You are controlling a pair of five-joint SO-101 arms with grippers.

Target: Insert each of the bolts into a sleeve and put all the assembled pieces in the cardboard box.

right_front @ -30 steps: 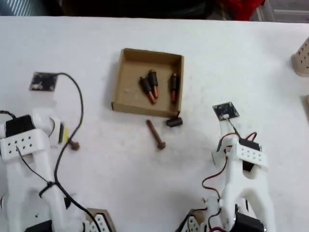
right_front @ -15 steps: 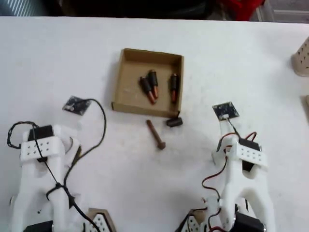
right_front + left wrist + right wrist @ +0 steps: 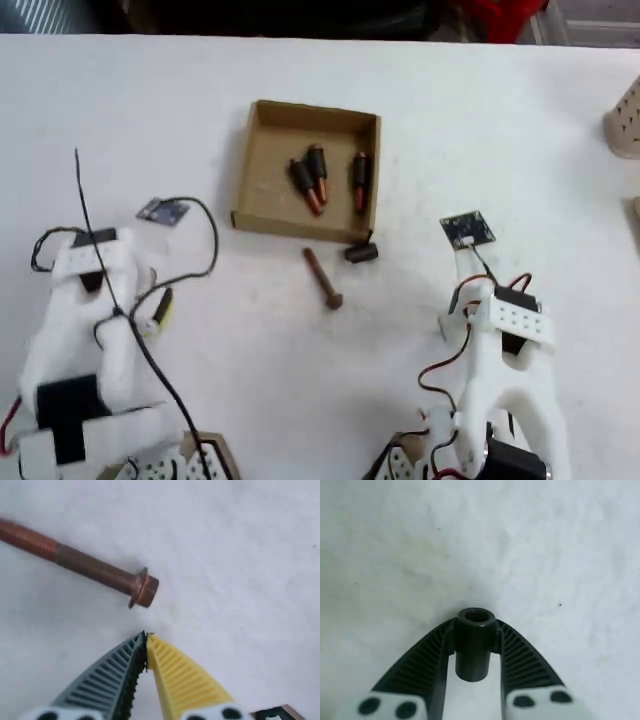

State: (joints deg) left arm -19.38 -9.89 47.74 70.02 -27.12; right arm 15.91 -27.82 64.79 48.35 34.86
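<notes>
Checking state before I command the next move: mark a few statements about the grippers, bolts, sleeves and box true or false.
1. The right gripper holds a black cylindrical sleeve. True.
2. The left gripper grips a copper-coloured bolt. False: it is shut on nothing; the bolt lies on the white table beside it.
3. The brown cardboard box holds three assembled pieces. True.
4. A second black sleeve lies inside the box. False: it lies on the table, outside the box.

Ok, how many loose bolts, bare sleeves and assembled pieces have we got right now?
Loose bolts: 2
Bare sleeves: 2
Assembled pieces in the cardboard box: 3
Total: 7
</notes>
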